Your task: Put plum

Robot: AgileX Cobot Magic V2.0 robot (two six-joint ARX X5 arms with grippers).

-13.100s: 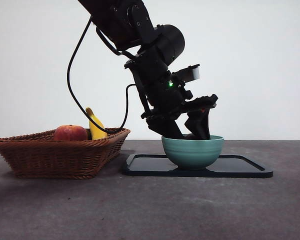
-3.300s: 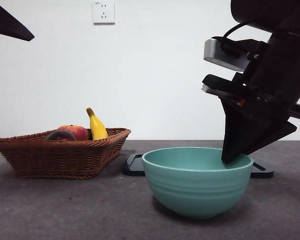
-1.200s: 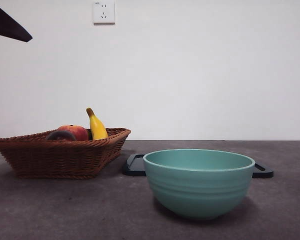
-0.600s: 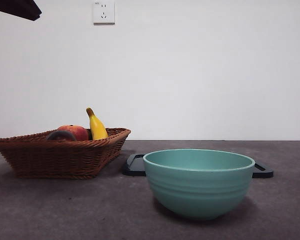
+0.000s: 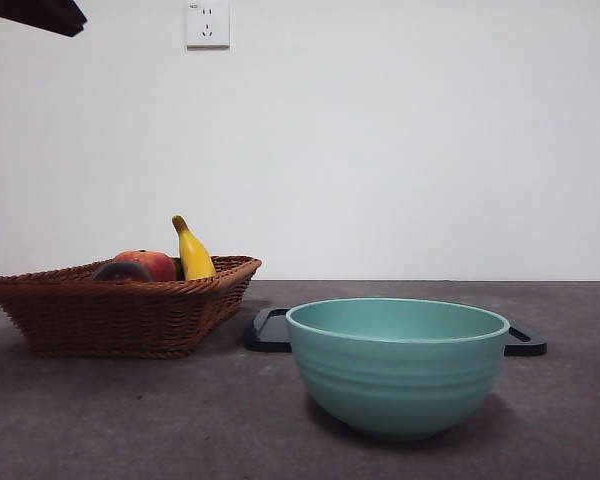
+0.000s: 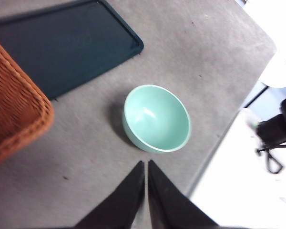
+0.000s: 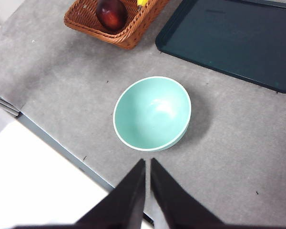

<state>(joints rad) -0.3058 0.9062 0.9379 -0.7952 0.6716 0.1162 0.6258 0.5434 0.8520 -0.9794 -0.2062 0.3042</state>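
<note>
Plum (image 5: 121, 270), a dark, dull-skinned round fruit, lying in the wicker basket (image 5: 130, 315) beside a red fruit (image 5: 150, 264) and banana (image 5: 193, 252), at 9 o'clock from the empty teal bowl (image 5: 397, 365); left gripper (image 6: 146, 165) and right gripper (image 7: 148, 163) high above, jaws closed, empty.

left gripper (image 6: 146, 167), right gripper (image 7: 148, 164): both matte black, two flat tapered jaws each, pointed tips, no visible markings.
</note>
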